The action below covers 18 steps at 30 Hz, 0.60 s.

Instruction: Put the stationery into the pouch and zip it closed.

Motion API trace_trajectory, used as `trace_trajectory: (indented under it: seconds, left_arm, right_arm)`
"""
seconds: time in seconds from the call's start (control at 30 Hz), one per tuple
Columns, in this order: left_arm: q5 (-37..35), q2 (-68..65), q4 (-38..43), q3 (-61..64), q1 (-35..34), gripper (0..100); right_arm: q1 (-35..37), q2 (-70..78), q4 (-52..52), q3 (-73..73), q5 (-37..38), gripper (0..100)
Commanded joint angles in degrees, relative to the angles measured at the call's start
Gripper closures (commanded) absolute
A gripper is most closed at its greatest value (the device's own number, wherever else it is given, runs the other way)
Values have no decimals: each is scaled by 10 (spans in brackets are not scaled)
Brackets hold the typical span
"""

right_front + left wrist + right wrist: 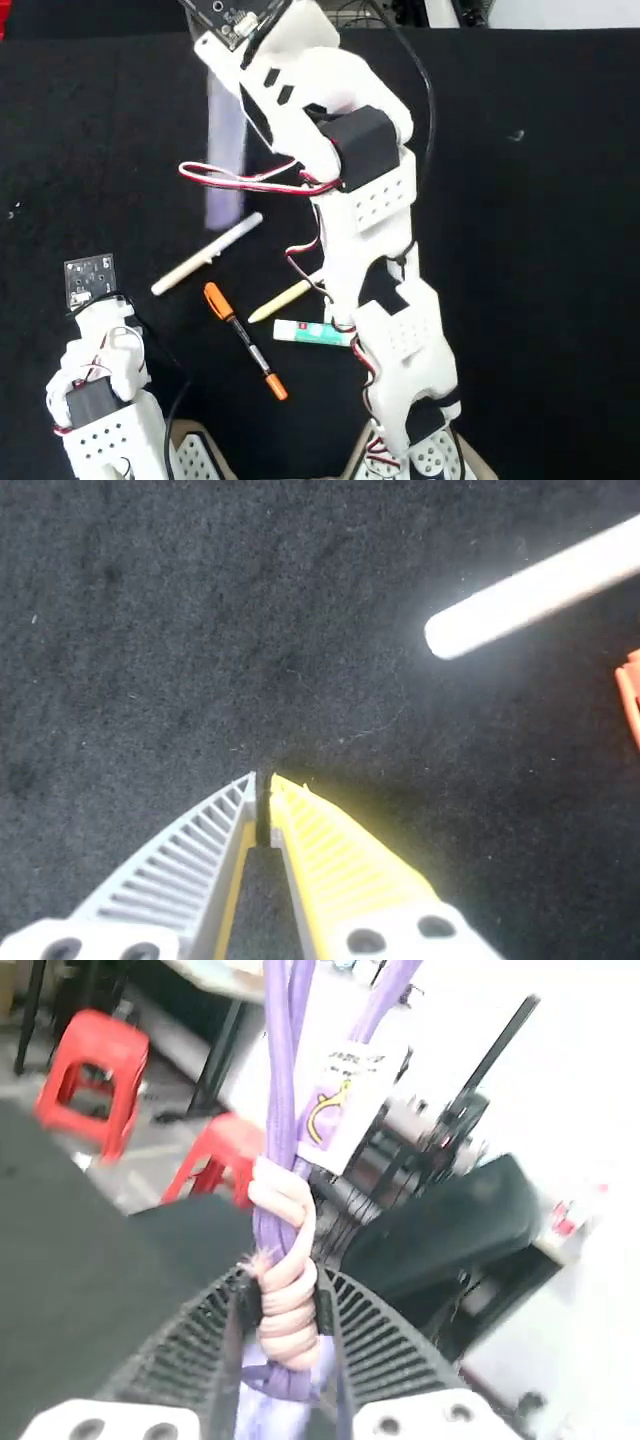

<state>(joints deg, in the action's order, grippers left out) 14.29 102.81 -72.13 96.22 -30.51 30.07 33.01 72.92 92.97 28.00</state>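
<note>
So the right pincer (285, 1285) is gripping the purple pouch (279, 1090), with the jaws squeezing in right where a pink coiled loop (285, 1220) is wrapped around it, and a white tag (345, 1095) is dangling off the pouch further out. From the high view that arm is reaching up and away from its base, and the pouch (225, 150) is showing as a blurry purple strip beside it, held up off the black counter (520, 250). All the stationery is lying loose on the counter: a white pen (205, 253) farthest from the arm bases, an orange pen (245, 342) nearer the left arm, a yellow pencil (280, 300) between the orange pen and the right arm, and a small white-and-teal stick (313, 333) just beside the right arm. The left pincer (262, 780) is sitting low over bare counter with its jaws pressed together on nothing, and the end of the white pen (530, 590) is lying near it.
</note>
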Motion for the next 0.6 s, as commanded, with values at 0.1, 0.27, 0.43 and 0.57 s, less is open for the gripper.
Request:
trace_trajectory:
  seconds: [0.1, 0.27, 0.43, 0.57]
  left_arm:
    - [-6, -1, -1, 13, -3, 970]
    - [-6, -1, -1, 13, -3, 970]
    - [-6, -1, -1, 13, -3, 970]
    - [-6, -1, -1, 13, -3, 970]
  right_arm:
    - [-56, -11, -7, 15, 1, 987]
    - [-85, 27, 121, 22, 1, 987]
    - [-143, 63, 255, 22, 1, 987]
    - [-205, 86, 274, 22, 1, 987]
